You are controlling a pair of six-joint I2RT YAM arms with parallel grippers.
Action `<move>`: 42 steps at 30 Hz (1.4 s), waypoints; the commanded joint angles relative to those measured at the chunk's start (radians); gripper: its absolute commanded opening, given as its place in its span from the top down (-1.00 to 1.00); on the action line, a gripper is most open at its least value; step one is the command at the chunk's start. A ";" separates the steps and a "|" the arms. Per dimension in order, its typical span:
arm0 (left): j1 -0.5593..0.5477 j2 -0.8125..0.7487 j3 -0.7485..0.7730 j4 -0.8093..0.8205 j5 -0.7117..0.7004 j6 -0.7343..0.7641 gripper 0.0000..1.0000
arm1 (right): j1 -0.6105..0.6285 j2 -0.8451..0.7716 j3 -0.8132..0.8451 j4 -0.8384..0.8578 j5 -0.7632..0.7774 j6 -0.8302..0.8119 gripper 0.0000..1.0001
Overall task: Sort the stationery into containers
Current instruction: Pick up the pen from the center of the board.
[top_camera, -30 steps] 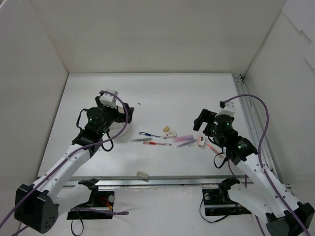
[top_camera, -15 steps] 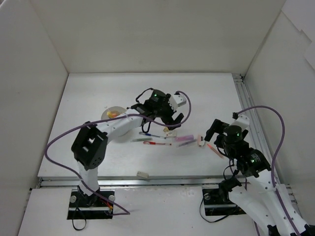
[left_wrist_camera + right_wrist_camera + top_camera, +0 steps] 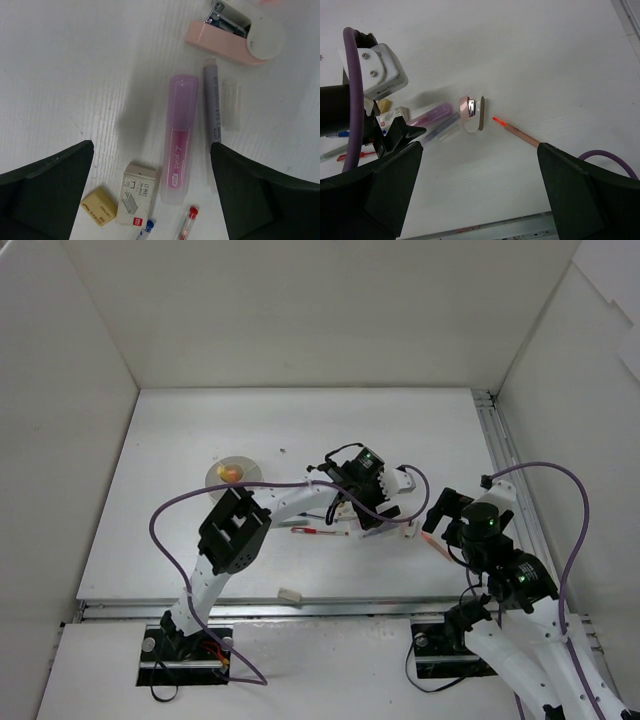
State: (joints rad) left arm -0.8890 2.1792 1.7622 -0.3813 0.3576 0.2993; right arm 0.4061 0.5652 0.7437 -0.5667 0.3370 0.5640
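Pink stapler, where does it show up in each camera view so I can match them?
Top external: stapler right of centre, just right of the left hand.
Left wrist: stapler in the top right corner.
Right wrist: stapler at centre.
Landmark: purple marker, lying beside it in both wrist views.

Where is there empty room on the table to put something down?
The wide far strip between back wall and grey bowl is bare, as is the far right corner by the rail. The middle is crowded: pens, pink highlighter, erasers and stapler lie under the left gripper.
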 commanded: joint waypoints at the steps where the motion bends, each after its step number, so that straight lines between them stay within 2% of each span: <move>1: -0.010 -0.030 0.049 -0.010 -0.065 0.037 -0.95 | -0.003 0.019 0.000 0.014 0.042 -0.007 -0.96; 7: -0.028 0.010 0.075 0.002 -0.115 0.037 -0.70 | -0.006 0.019 0.009 0.014 0.043 -0.013 -0.96; 18: -0.047 0.022 0.056 -0.010 -0.088 0.057 -0.61 | -0.004 -0.001 0.005 0.014 0.043 -0.016 -0.96; 22: -0.056 0.036 0.068 0.004 -0.088 0.049 -0.47 | -0.004 0.007 0.003 0.014 0.048 -0.016 -0.96; 32: -0.083 0.074 0.101 0.030 -0.078 0.067 -0.43 | -0.007 -0.057 -0.007 0.016 0.060 -0.006 -0.96; 39: -0.084 0.137 0.190 -0.013 -0.097 0.090 -0.42 | -0.004 -0.079 -0.015 0.013 0.063 -0.001 -0.96; 40: -0.084 0.148 0.198 -0.034 -0.101 0.093 -0.12 | -0.006 -0.079 -0.015 0.013 0.062 -0.001 -0.96; 42: -0.084 0.151 0.212 -0.074 -0.123 0.104 -0.02 | -0.006 -0.079 -0.012 0.013 0.056 -0.003 -0.96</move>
State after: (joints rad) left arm -0.9573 2.3402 1.9270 -0.3958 0.2634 0.3630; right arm 0.4034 0.4789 0.7269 -0.6121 0.3977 0.5495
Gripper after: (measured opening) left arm 0.533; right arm 0.978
